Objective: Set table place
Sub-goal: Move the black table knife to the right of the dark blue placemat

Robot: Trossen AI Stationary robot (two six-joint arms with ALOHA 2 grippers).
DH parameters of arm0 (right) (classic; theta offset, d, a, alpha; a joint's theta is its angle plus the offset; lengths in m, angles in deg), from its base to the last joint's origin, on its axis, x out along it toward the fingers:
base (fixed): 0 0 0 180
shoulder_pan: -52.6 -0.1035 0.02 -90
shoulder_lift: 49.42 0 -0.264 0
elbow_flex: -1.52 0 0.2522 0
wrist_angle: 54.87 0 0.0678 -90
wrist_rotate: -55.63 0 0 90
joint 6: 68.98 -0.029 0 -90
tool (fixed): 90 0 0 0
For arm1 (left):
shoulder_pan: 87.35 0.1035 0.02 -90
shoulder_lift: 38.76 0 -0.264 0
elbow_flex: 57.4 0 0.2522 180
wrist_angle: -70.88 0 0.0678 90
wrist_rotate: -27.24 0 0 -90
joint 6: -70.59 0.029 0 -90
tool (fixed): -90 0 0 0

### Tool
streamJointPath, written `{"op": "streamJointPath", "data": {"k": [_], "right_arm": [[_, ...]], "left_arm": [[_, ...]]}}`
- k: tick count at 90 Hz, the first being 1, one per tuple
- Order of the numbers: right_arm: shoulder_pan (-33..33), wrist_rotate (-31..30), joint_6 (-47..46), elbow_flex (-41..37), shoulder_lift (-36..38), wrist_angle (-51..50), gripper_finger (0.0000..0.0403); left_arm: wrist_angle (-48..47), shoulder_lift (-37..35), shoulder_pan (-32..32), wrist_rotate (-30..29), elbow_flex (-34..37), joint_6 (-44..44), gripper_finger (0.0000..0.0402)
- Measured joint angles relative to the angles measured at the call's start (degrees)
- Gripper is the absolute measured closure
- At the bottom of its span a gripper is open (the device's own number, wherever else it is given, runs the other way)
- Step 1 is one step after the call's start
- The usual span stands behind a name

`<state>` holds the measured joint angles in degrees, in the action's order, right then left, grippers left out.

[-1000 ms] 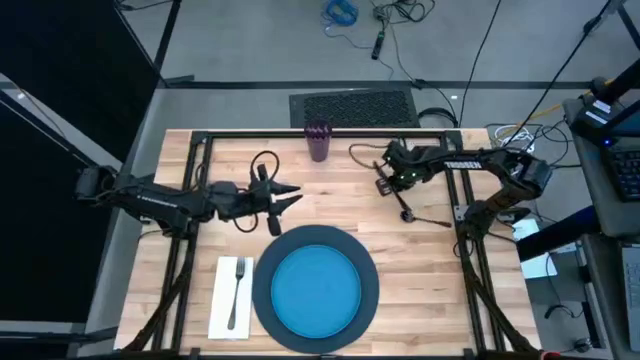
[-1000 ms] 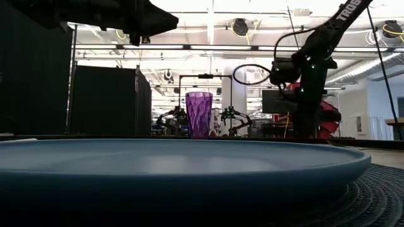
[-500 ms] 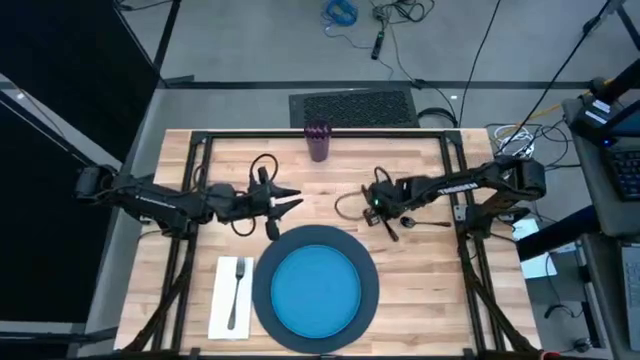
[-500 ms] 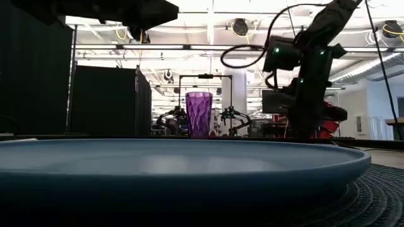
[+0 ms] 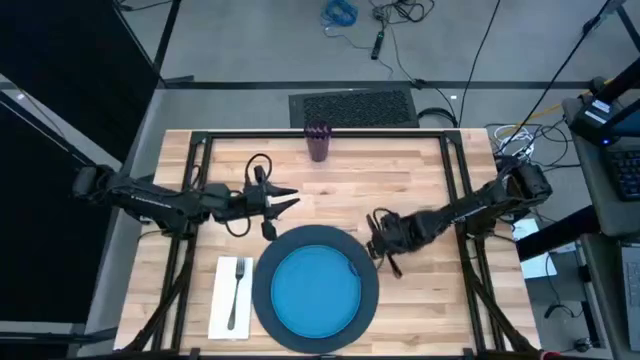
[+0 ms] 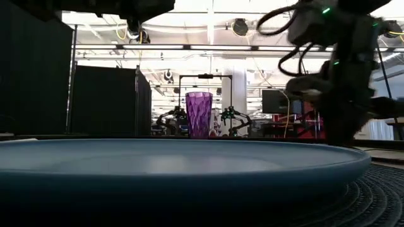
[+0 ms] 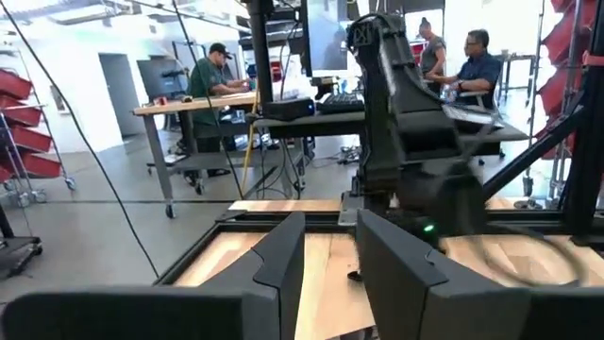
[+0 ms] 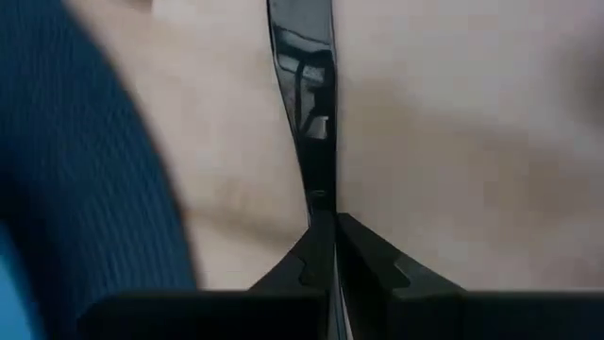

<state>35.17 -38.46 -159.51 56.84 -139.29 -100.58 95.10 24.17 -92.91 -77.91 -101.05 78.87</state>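
Observation:
A blue plate [image 5: 315, 290] sits on a dark grey round charger [image 5: 262, 290] at the table's near middle. To their left, a fork [image 5: 236, 292] lies on a white napkin [image 5: 220, 300]. A purple cup [image 5: 318, 140] stands at the far edge. My right gripper [image 5: 385, 250] is low beside the charger's right rim, shut on a shiny metal knife [image 8: 307, 85]. My left gripper [image 5: 286, 198] hovers open beyond the charger's far left, with nothing between its fingers. My right gripper pinches the knife [image 8: 321, 203] near its middle between its two fingertips [image 8: 363, 246]. The knife runs straight on from the fingers, along them, just right of the charger's rim [image 8: 85, 189] and close over the wood. I cannot tell whether it touches the table.
Black frame rails [image 5: 200, 180] run across the tabletop on the left, right and far sides. Bare wood [image 5: 430, 300] lies right of the charger. In the left wrist view, people sit at desks [image 7: 462, 66] beyond the table.
My right gripper has carried the knife from the far right of the table toward the near edge and leftward, coming down beside the charger's right rim. It has stayed shut throughout.

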Motion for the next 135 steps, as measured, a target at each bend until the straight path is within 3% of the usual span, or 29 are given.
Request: {"op": "streamJointPath", "data": {"k": [18, 43, 63, 84, 112, 135], "right_arm": [[-10.16, -2.37, -16.34, -0.08, -0.09, 0.5, 0.0403], [-21.19, -13.47, -34.45, 0.32, -1.4, 5.1, 0.0403], [-21.75, -12.92, -34.84, 6.87, -6.75, 4.77, 0.0403], [-21.42, -11.09, -34.89, 14.49, -10.99, -3.25, 0.0403], [-18.87, -10.31, -35.26, 19.13, -14.76, -5.64, 0.0403], [-16.98, -6.19, -35.29, 23.04, -15.06, -16.92, 0.0403]], "left_arm": [[-2.42, 0.02, -0.01, 0.0, 0.0, -0.04, 0.0317], [-6.96, 0.02, -0.15, 0.0, 0.02, -0.31, 0.0317], [-8.21, 0.02, -0.22, 0.04, 0.02, -0.44, 0.0317], [-11.46, 0.02, -0.22, 1.46, 0.04, -0.43, 0.0317], [-14.92, -0.47, -0.71, 1.55, 0.07, -0.39, 0.0317], [-17.9, -3.81, -1.35, 1.55, 0.08, -0.38, 0.0317]]}}
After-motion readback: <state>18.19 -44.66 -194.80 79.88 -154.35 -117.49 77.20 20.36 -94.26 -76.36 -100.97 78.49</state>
